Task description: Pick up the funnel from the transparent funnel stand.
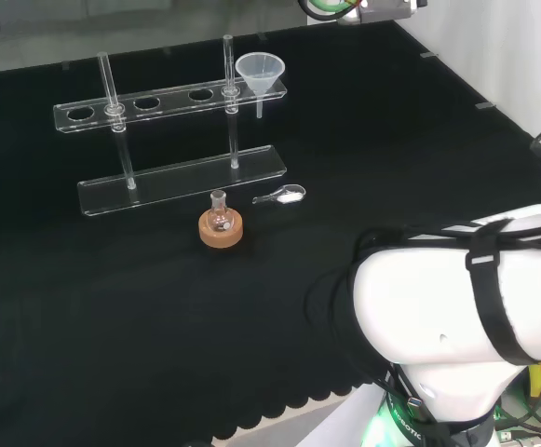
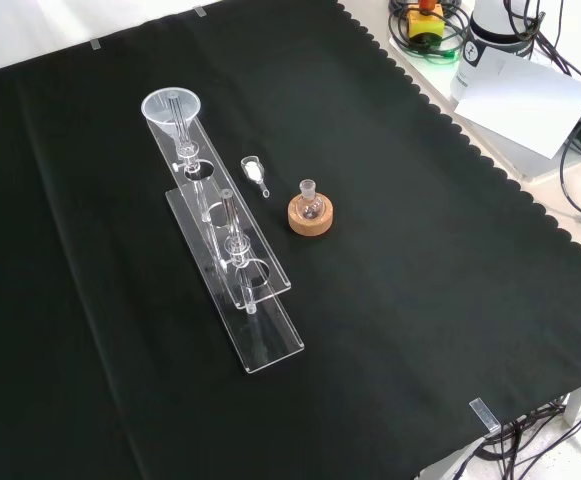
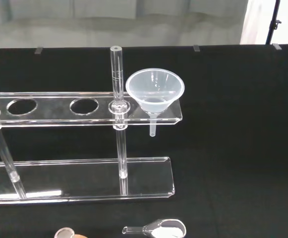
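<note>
A clear plastic funnel [image 1: 260, 71] sits upright in the end hole of a transparent two-level stand [image 1: 177, 182], with its stem hanging below the upper shelf. In the front view the funnel [image 2: 172, 108] is at the far end of the stand [image 2: 270, 345]. The wrist view looks at the funnel [image 3: 155, 90] from some distance, beside one of the stand's [image 3: 52, 106] upright rods. The other holes of the shelf are empty. A white link [image 1: 466, 307] of the arm is at the lower right of the head view.
A small round flask on a cork ring [image 1: 221, 226] stands just in front of the stand's base. Beside it lies a small clear scoop with white powder [image 1: 281, 196]. In the front view the flask [image 2: 310, 212] and scoop [image 2: 255, 172] are right of the stand.
</note>
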Tool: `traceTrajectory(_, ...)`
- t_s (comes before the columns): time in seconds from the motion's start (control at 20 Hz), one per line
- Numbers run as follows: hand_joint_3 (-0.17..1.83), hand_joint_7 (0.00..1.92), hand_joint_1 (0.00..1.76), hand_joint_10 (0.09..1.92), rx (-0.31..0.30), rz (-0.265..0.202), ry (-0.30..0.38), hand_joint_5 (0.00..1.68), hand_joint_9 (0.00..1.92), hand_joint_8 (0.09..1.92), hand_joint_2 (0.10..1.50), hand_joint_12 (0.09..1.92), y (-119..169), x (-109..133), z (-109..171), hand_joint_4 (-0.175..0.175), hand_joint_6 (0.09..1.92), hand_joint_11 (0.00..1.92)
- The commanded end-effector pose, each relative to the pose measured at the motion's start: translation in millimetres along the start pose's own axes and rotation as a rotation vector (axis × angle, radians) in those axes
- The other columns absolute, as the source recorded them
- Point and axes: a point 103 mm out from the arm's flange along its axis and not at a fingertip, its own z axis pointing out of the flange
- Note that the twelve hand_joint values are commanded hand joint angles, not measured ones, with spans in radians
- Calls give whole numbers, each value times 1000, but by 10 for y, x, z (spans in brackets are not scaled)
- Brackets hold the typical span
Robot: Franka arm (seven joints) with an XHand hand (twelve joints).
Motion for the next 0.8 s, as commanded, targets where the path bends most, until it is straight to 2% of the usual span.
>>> traceTrajectory(0.05, 371, 18, 0, 641, 8, 29, 3, 254, 162, 530, 1225, 1371, 280, -141, 133, 3, 87, 90)
traceTrajectory(0.2, 367, 17, 0, 640, 31, 42, 7, 257, 162, 529, 1224, 1372, 434, -173, 217, 3, 87, 87)
traceTrajectory(0.35, 359, 13, 0, 639, 49, 25, 13, 259, 158, 527, 1220, 1373, 680, -194, 323, 2, 87, 82)
traceTrajectory(0.5, 351, 12, 0, 638, 48, -3, 16, 260, 156, 526, 1214, 1375, 972, -128, 437, 1, 87, 75)
traceTrajectory(0.8, 341, 10, 0, 638, 87, -60, 34, 262, 153, 524, 1213, 1382, 1606, -36, 687, 1, 87, 58)
